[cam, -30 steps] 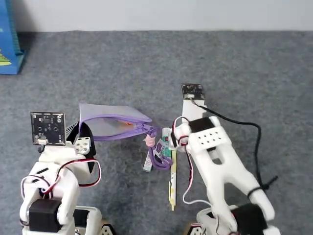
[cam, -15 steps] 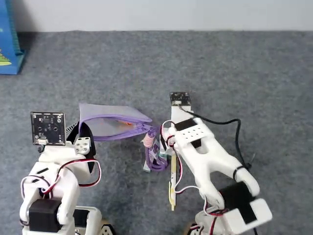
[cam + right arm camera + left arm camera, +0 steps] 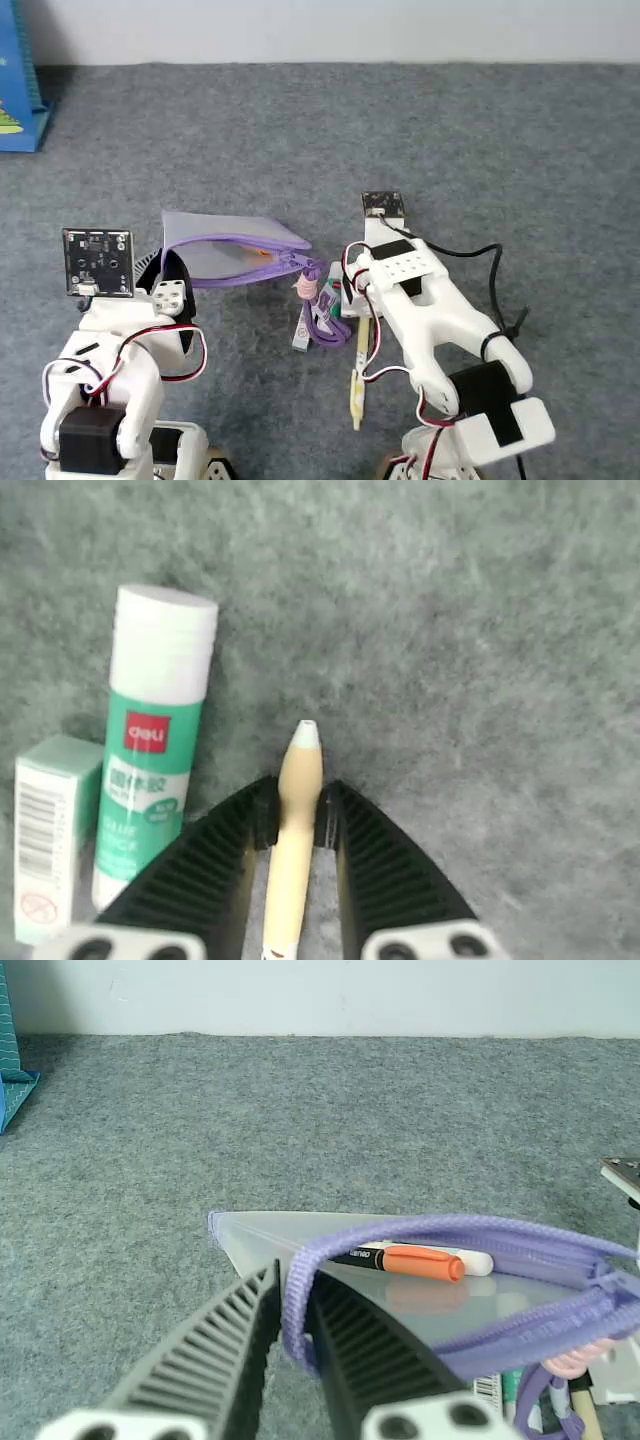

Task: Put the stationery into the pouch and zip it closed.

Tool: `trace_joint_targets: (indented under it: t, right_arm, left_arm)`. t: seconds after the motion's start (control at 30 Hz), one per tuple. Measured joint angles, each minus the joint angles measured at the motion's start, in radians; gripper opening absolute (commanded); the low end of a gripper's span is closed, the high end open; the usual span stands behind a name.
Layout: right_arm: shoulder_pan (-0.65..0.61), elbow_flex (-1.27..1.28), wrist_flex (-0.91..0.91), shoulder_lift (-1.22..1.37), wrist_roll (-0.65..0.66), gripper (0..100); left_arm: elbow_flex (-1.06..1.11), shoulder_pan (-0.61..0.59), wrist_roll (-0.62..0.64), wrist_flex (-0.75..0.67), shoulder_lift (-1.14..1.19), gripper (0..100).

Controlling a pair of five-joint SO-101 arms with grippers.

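Note:
A translucent pouch (image 3: 225,255) with a purple zip edge (image 3: 450,1232) lies open on the grey carpet. An orange-capped pen (image 3: 412,1261) is inside it. My left gripper (image 3: 290,1278) is shut on the pouch's purple rim, at the pouch's near left corner (image 3: 172,268). To the pouch's right lie a cream pen (image 3: 356,385), a green-and-white glue stick (image 3: 155,730) and a small boxed eraser (image 3: 45,830). My right gripper (image 3: 297,785) is down over the cream pen's (image 3: 300,750) far end, its fingers pressed against both sides of the barrel (image 3: 358,305).
A purple strap loop (image 3: 322,328) and a pink zip pull (image 3: 305,288) trail from the pouch's mouth among the stationery. A blue box (image 3: 15,80) stands at the far left by the wall. Open carpet stretches behind and to the right.
The right arm swung left and then settled back slightly right, lowering over the cream pen. The pen's far end shifted a little right. The left arm and pouch kept still.

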Motion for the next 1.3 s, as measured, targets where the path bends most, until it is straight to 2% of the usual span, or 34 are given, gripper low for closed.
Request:
trace_joint_targets:
  t: [0.17,0.37,0.57,0.77,0.97,1.3]
  right_arm:
    - [-0.002,0.002,0.141,-0.172,0.018,0.7]
    - [-0.008,0.014,0.302,-0.552,0.055,0.7]
    - [-0.008,0.014,0.339,-0.965,0.16,0.7]
    - [-0.008,0.014,0.339,-1.204,0.198,0.7]
    - [-0.13,0.014,0.226,-1.346,0.199,0.7]
    - [-0.347,0.014,-0.158,-1.367,0.199,0.7]
  left_arm:
    - [0.0,0.0,0.0,0.0,0.0,1]
    - [0.0,0.0,0.0,0.0,0.0,1]
    - [0.0,0.0,0.0,0.0,0.0,1]
    - [0.0,0.0,0.0,0.0,0.0,1]
    - [0.0,0.0,0.0,0.0,0.0,1]
    - [0.0,0.0,0.0,0.0,0.0,1]
